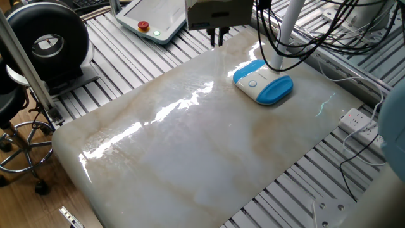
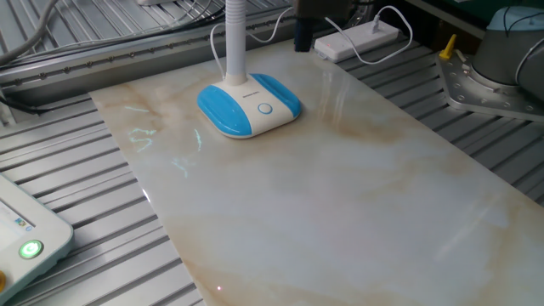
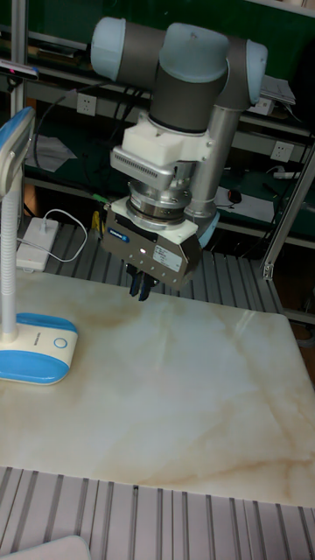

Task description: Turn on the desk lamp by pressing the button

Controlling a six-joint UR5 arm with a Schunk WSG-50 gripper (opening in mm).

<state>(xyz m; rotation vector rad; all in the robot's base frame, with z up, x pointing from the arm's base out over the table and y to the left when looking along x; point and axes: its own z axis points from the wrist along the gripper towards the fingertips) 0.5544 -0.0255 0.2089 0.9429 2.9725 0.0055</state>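
My end effector (image 3: 140, 288) hangs above the desk (image 1: 190, 145), well apart from the desk lamp (image 1: 263, 82) at the far edge; its fingertips stand a narrow gap apart in the tall view. The button (image 1: 253, 83) on the base's white middle is untouched. Faint light patches show on the marble, but I can't tell if the lamp is lit. I judge that the approach and press remain.
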